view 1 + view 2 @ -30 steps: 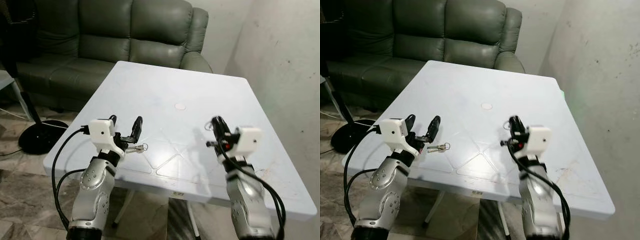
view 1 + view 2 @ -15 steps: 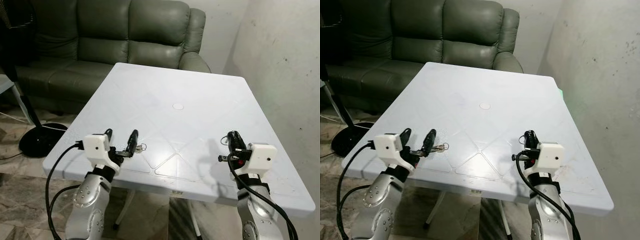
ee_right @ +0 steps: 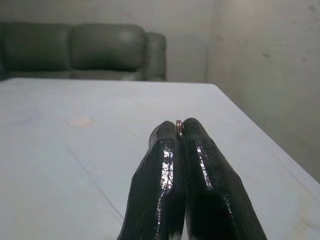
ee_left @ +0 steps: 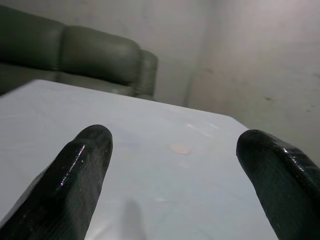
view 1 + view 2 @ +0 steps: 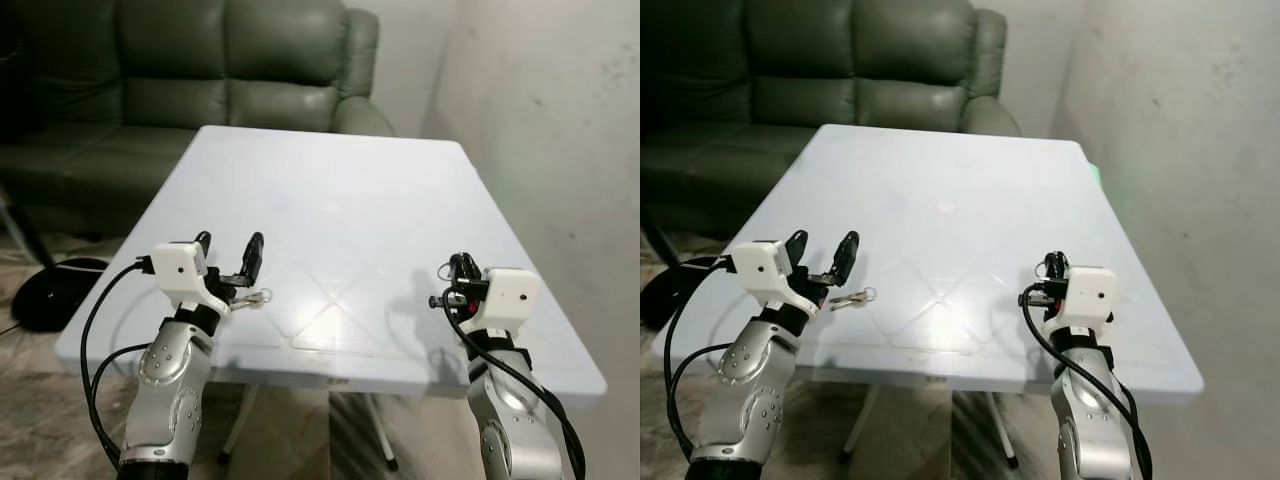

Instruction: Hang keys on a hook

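Right tool (image 5: 1050,268) drawn back, pinching a small ring (image 3: 178,126), left tool (image 5: 227,256) wide over keys (image 5: 252,297), sofa (image 5: 150,90) beyond table (image 5: 330,190).

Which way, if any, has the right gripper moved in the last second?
Yes. Against the disc on the table, the right gripper, shut on a ring, has drawn back toward the near edge and rightward.

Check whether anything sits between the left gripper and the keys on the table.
Nothing visible does. The left gripper is open, its fingers well above the keys, which lie on the bare white table near its front edge. No hook can be seen.
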{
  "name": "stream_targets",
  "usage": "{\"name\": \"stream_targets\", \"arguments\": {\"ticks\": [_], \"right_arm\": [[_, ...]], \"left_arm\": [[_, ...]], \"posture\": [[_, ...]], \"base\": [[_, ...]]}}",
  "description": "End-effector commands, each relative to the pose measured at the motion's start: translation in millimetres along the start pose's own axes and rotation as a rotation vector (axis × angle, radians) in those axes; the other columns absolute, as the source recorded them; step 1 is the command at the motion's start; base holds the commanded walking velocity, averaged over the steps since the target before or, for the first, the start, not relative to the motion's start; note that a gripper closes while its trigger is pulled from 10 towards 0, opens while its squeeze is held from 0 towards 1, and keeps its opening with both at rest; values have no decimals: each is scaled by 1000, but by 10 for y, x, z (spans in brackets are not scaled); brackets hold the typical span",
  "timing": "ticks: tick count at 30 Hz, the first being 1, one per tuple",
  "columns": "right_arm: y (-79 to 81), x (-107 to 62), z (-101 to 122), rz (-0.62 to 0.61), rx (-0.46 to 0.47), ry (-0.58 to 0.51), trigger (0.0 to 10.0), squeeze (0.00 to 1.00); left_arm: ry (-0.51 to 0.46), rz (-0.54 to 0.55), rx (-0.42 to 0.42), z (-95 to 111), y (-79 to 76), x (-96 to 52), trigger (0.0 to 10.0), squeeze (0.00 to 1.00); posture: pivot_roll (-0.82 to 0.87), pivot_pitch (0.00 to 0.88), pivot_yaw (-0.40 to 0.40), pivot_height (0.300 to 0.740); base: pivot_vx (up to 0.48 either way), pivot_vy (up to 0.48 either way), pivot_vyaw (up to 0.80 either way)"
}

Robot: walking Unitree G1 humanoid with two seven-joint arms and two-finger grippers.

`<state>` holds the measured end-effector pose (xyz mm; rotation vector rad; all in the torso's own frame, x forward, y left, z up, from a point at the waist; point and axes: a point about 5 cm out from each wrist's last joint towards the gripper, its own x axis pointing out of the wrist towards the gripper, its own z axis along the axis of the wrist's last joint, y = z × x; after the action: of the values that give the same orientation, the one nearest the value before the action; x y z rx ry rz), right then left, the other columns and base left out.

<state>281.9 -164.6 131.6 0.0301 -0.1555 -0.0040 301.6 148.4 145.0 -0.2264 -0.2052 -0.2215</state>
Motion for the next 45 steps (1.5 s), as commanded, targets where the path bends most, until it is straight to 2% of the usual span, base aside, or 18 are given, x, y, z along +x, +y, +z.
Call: {"name": "stream_targets", "arguments": {"ticks": [1,12,19,24,29,32,41,45], "right_arm": [[22,-10,-13,3,-5,16,10000,0],[24,-30,-15,-11,-2,20,10000,0],[0,-78,-27,-13,-12,22,10000,0],[-119,-96,-45,-4,-57,30,10000,0],[-294,-11,3,-3,-120,17,10000,0],[-340,19,16,-5,-134,15,10000,0],[-274,21,-1,9,-121,11,10000,0],[-252,28,-6,13,-117,9,10000,0]], "left_arm": [[-7,-10,8,9,-12,19,10000,0],[-21,-25,40,29,15,37,10000,0],[-28,-16,32,42,32,29,10000,0],[-15,-29,64,63,124,-10,10000,0],[-25,-28,101,153,253,42,10000,0],[-29,-33,113,175,269,63,10000,0],[-26,-42,122,144,217,58,10000,0],[-22,-48,117,120,186,62,10000,0]], "posture": [[4,0,-46,740],[-2,0,-37,740],[-8,0,-32,740],[-9,0,-32,740],[-3,0,-31,740],[0,0,-33,740],[1,0,-33,740],[1,0,-33,740]], "base": [[0,0,-738],[0,0,-738],[0,0,-738],[0,0,-738],[0,0,-738],[0,0,-735],[0,0,-731],[0,-461,-731]]}}
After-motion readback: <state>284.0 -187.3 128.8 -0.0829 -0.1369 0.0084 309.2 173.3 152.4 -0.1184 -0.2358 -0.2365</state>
